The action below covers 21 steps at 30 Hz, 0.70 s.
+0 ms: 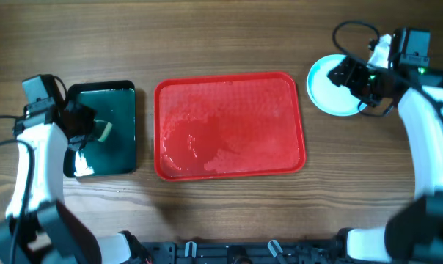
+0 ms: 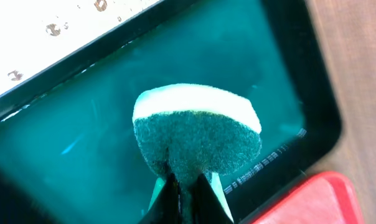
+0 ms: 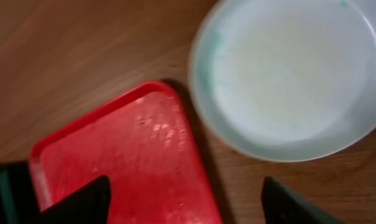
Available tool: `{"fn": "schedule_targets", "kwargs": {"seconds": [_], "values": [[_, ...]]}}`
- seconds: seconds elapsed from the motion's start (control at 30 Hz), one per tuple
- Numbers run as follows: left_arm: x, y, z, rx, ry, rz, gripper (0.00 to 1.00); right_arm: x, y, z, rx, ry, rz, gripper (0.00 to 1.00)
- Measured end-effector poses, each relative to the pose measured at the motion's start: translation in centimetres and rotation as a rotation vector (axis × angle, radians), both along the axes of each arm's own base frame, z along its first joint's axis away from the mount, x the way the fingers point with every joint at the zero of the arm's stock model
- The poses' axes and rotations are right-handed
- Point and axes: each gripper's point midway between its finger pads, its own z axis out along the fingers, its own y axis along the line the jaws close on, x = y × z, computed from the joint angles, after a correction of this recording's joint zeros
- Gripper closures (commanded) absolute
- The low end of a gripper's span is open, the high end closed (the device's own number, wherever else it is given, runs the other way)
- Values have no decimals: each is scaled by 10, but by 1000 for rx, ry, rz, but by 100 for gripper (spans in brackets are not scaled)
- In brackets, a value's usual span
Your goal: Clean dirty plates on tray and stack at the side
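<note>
The red tray [image 1: 229,125] lies mid-table with no plates on it; wet streaks show on its surface. It also shows in the right wrist view [image 3: 138,162]. A pale aqua plate [image 1: 326,86] sits on the table to the tray's right, partly hidden by my right arm; in the right wrist view the plate [image 3: 287,74] looks clean. Whether more plates lie under it I cannot tell. My right gripper [image 3: 188,202] is open and empty above the plate's edge. My left gripper [image 2: 185,186] is shut on a green-and-white sponge [image 2: 197,134] over the dark green tray [image 1: 108,132].
The dark green-black tray [image 2: 287,68] holds shallow water and sits left of the red tray. Bare wooden table surrounds both trays. Cables run by the right arm at the back right.
</note>
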Motion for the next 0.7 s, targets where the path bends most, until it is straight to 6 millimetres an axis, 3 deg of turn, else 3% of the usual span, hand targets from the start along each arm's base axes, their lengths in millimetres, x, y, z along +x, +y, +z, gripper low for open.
{"fn": "schedule_targets", "kwargs": {"seconds": [0.03,0.07,0.1,0.23,0.37,0.43,0.53,0.63,0.7], "values": [[2,1,-9,-5,17,-2,43,-8,18,22,-8,-51,43,9],[3,1,-18,-13,35,0,23,-18,36,44,-18,-107,88,7],[4,2,-23,-14,44,-7,17,-28,51,61,-31,-152,127,5],[4,1,-25,-17,47,-6,14,-65,93,107,-77,-282,210,4],[-5,-5,-21,-38,69,-19,11,-104,105,124,-108,-311,225,4],[-4,-16,5,-51,-9,-86,8,-125,100,129,-136,-313,213,4],[-10,-38,59,-52,-166,-213,7,-164,86,138,-159,-330,190,4],[-46,-71,116,-37,-309,-351,0,-205,63,159,-127,-454,122,1],[-63,-86,132,-29,-359,-420,0,-216,55,151,-106,-502,92,0]]}}
